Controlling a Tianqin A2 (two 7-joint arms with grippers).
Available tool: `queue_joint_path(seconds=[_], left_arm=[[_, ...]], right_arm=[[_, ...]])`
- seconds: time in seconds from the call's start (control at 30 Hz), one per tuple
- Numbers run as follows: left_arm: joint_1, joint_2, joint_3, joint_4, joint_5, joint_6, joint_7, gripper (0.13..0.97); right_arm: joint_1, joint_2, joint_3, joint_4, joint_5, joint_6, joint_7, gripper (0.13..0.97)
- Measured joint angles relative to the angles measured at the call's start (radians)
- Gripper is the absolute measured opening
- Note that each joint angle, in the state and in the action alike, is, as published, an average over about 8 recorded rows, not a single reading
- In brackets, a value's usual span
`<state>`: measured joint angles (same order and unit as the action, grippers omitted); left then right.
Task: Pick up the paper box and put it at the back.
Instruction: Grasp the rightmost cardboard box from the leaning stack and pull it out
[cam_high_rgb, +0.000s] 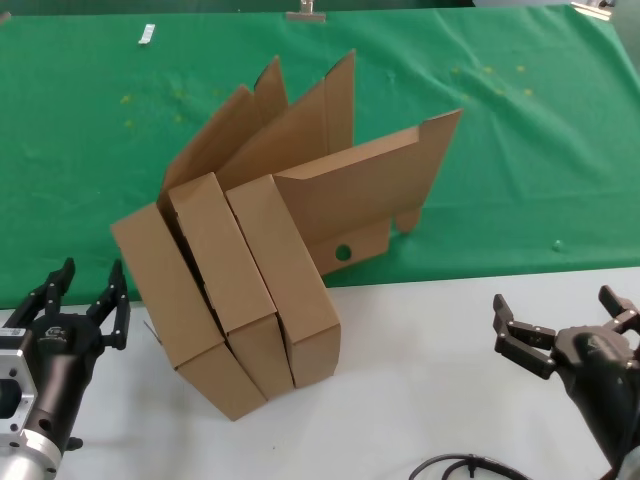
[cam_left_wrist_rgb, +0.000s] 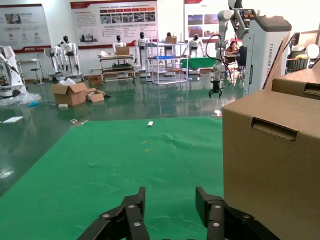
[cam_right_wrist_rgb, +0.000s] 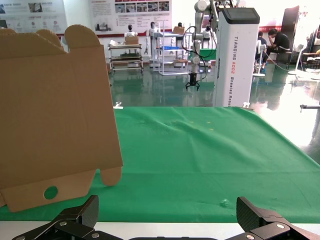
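Three brown cardboard paper boxes stand side by side with lids raised, straddling the edge between the white table and the green cloth: the left one (cam_high_rgb: 170, 300), the middle one (cam_high_rgb: 225, 262) and the right one (cam_high_rgb: 295, 275). The right box's tall lid (cam_high_rgb: 375, 185) with a round-holed flap shows in the right wrist view (cam_right_wrist_rgb: 55, 120). The left box fills one side of the left wrist view (cam_left_wrist_rgb: 272, 165). My left gripper (cam_high_rgb: 90, 290) is open and empty, just left of the boxes. My right gripper (cam_high_rgb: 560, 315) is open and empty, at the front right, apart from them.
The green cloth (cam_high_rgb: 520, 150) covers the back half, with yellowish specks (cam_high_rgb: 485, 72) and a small white tag (cam_high_rgb: 147, 35). The white tabletop (cam_high_rgb: 420, 380) runs along the front. A black cable (cam_high_rgb: 470, 467) lies at the front edge.
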<state>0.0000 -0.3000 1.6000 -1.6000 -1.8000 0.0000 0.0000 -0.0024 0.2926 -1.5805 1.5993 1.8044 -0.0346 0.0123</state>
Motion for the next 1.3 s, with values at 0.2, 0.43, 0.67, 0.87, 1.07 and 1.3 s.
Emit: queue_joint_path(seconds=[0.2,0.43,0.67,0.87,1.07,1.3], left_arm=[[0.000,0.000,0.000,0.000,0.000,0.000,0.000,0.369],[0.000,0.000,0.000,0.000,0.000,0.000,0.000,0.261],[0.000,0.000,0.000,0.000,0.000,0.000,0.000,0.191],[0.000,0.000,0.000,0.000,0.000,0.000,0.000,0.169],[0.000,0.000,0.000,0.000,0.000,0.000,0.000,0.146],[0.000,0.000,0.000,0.000,0.000,0.000,0.000,0.145]], right_arm=[[0.000,0.000,0.000,0.000,0.000,0.000,0.000,0.966],[0.000,0.000,0.000,0.000,0.000,0.000,0.000,0.966],[0.000,0.000,0.000,0.000,0.000,0.000,0.000,0.966],[0.000,0.000,0.000,0.000,0.000,0.000,0.000,0.966],[0.002,0.004,-0.002,-0.001,0.001,-0.001,0.001,0.966],[0.077,0.048,0.010,-0.054,0.019,-0.112,-0.059,0.966]])
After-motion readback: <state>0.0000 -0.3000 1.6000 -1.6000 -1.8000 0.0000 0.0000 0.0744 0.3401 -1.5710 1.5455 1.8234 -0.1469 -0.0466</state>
